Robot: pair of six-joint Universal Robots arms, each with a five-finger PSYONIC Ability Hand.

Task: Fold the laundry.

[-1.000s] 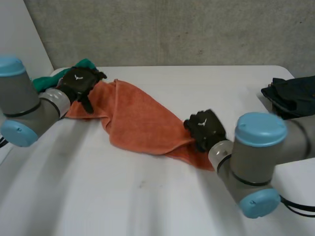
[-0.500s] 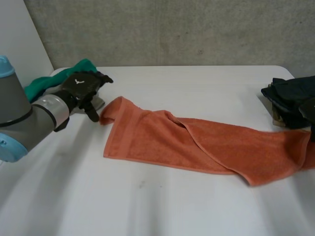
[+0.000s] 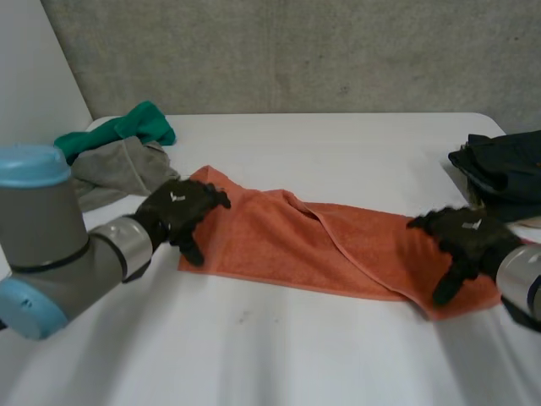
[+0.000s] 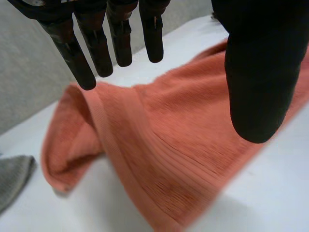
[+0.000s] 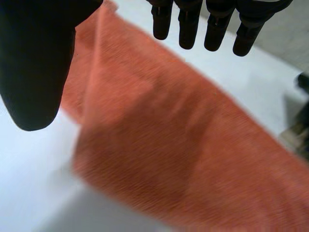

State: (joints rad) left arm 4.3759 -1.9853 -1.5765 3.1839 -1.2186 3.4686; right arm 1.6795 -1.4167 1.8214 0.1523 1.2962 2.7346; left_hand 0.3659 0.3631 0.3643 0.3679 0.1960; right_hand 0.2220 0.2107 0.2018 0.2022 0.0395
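Green cloth (image 3: 139, 121) and grey cloth (image 3: 118, 169) just beyond left hand (image 3: 182, 210), fingers straight and apart over one end of orange towel (image 3: 279, 241), gripping nothing. Towel flat on white table (image 3: 296, 338), stretched between both hands. Right hand (image 3: 461, 237) over the other end, fingers spread, empty; dark clothes (image 3: 503, 165) beyond it.
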